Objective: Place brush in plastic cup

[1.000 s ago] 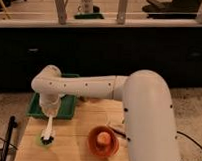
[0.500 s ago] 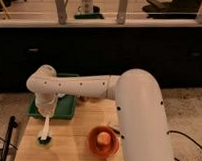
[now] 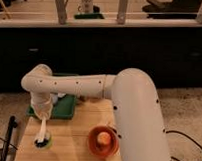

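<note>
The plastic cup (image 3: 44,142) is small and pale lime-green. It stands on the wooden table (image 3: 72,149) near the front left. The brush (image 3: 42,129) has a whitish handle that runs down from my gripper, and its dark lower end is above the cup. My gripper (image 3: 41,117) hangs at the end of the white arm and points down, directly above the cup. The top of the brush handle is hidden against the gripper.
A dark green rectangular tray (image 3: 63,107) lies at the table's back left, behind the gripper. An orange bowl (image 3: 95,144) holding a peach-coloured object stands at the front right, close to my arm. A black pole (image 3: 9,137) stands left of the table.
My arm and gripper have shifted slightly left, over the cup. The brush's lower end has stayed at the cup.
</note>
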### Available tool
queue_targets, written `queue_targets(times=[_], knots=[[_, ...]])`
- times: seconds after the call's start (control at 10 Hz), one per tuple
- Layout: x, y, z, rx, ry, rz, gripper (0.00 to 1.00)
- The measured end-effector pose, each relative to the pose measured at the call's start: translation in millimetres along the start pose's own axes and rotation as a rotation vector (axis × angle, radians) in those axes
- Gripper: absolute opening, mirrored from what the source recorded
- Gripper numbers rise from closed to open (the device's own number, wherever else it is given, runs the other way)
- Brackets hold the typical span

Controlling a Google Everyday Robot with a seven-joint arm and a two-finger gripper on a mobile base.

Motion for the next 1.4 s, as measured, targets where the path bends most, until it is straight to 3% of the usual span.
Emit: queue_targets(times=[0.4, 0.9, 1.4], knots=[[-14.0, -8.1, 14.6, -0.013, -0.034, 0.0, 0.0], [-28.4, -7.6, 29.0, 0.012, -0.058, 0.033, 0.0], [-37.6, -6.6, 31.0, 0.021, -0.066, 0.052, 0.0]])
